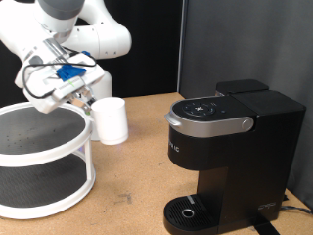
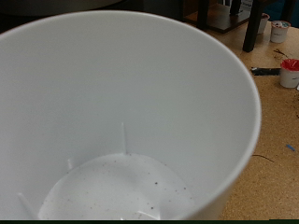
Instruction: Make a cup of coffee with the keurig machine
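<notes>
Gripping the cup (image 1: 110, 120) at its side, tool (image 1: 90, 105) angled down beside the keurig machine (image 1: 230, 147).

The cup (image 2: 140, 103) fills the wrist view (edges cropped).

Black curtain (image 1: 161, 44) hangs behind a brown wooden tabletop (image 1: 132, 171).

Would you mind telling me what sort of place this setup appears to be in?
Probably a robotics lab bench, not a kitchen: a wooden table against black curtains, with the keurig machine, a white tiered stand, and the hand holding the cup.
</notes>
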`<action>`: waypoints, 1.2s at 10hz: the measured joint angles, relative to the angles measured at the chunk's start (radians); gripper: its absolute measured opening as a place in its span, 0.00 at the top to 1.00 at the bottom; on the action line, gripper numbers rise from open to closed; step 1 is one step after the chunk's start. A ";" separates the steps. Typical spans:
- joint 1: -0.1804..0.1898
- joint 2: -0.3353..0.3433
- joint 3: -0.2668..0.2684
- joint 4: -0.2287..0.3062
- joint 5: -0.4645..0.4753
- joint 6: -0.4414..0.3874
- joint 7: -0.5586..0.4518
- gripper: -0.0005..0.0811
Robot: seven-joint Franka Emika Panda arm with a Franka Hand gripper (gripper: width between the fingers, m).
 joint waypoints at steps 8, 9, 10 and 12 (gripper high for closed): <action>0.101 0.147 0.007 -0.005 0.106 0.134 -0.057 0.91; 0.135 0.193 0.007 -0.001 0.170 0.168 -0.099 0.91; 0.165 0.241 0.006 0.007 0.242 0.185 -0.150 0.91; 0.206 0.331 0.007 0.028 0.370 0.192 -0.250 0.91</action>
